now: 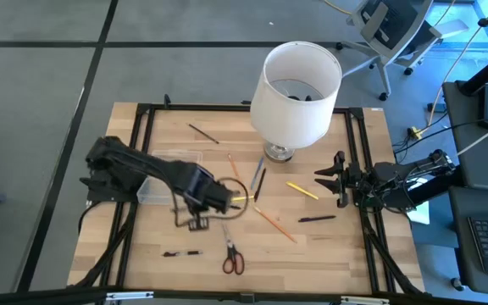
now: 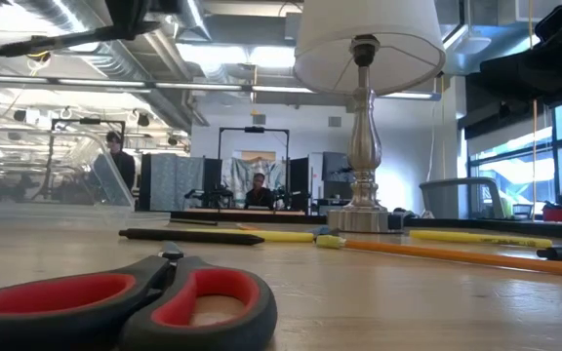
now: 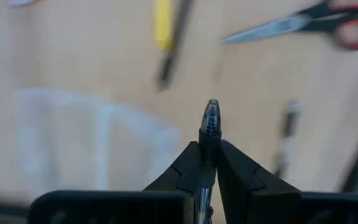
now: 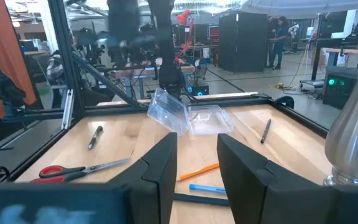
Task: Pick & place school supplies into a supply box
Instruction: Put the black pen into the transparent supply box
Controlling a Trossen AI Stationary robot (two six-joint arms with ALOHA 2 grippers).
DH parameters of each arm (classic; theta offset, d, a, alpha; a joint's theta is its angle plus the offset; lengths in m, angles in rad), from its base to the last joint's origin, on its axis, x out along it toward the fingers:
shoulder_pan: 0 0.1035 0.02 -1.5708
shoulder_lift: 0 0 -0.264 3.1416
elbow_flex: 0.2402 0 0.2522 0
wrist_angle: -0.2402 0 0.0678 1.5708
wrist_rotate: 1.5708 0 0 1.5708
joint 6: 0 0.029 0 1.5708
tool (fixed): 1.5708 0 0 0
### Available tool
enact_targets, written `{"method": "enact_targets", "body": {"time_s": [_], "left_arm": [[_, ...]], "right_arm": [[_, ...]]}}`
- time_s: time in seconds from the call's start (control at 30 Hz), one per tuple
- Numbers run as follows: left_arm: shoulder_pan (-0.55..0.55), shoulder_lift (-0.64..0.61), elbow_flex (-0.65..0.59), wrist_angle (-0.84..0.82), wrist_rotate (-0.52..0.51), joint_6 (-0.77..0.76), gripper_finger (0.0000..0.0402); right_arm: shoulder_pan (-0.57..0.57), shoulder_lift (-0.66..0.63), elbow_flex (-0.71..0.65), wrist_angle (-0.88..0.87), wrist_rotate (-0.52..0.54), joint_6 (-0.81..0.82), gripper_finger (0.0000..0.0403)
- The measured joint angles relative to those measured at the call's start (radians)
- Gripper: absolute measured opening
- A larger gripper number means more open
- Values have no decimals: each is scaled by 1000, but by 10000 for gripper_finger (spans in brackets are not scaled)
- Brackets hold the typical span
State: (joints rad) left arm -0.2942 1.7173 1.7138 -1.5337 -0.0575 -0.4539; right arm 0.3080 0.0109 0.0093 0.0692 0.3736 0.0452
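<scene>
My left gripper [image 3: 209,148] hangs high over the table's left middle [image 1: 197,210], shut on a dark pen [image 2: 66,39]. The clear supply box [image 1: 166,176] rests on the wood just beside and below it. Red-handled scissors [image 1: 233,257] lie flat near the front edge. A yellow pencil [image 1: 302,191], an orange pencil [image 1: 274,222] and black pens [image 1: 316,219] lie scattered mid-table. My right gripper [image 4: 197,168] waits open at the right edge [image 1: 333,182], pointing level toward the box. My left gripper pinches the dark pen between its two fingers [image 3: 185,171], which come from above and point down across the pen. A short end with a clear tip [image 3: 211,115] sticks out past them. The pen hangs almost level, lifted well clear of the table.
A lamp with a big white shade [image 1: 295,93] stands on a metal foot [image 1: 278,152] at the back middle. A black frame [image 1: 142,110] rims the table. Another black pen [image 1: 180,252] lies front left, a dark pencil [image 1: 203,133] at the back. People show in the room beyond.
</scene>
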Motion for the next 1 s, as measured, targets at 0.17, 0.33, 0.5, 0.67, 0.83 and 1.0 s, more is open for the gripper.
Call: {"method": "enact_targets", "body": {"time_s": [0.17, 0.33, 0.5, 0.67, 0.83, 1.0], "left_arm": [[76, -66, -8, -27, -129, 85, 26], [197, -66, -20, -32, -99, 185, 26], [317, -56, -112, -37, -12, 212, 26], [377, -62, -271, -38, 47, 226, 26], [378, -66, -414, -30, 49, 291, 26], [374, -66, -523, 76, 54, 356, 26]], "right_arm": [[0, 0, 0, 0, 0, 0, 119], [0, 0, 0, 0, 0, 3, 119], [0, 0, 0, 0, 0, 8, 119], [0, 0, 0, 0, 0, 29, 119], [0, 0, 0, 0, 0, 27, 119], [0, 0, 0, 0, 0, 2, 119]]}}
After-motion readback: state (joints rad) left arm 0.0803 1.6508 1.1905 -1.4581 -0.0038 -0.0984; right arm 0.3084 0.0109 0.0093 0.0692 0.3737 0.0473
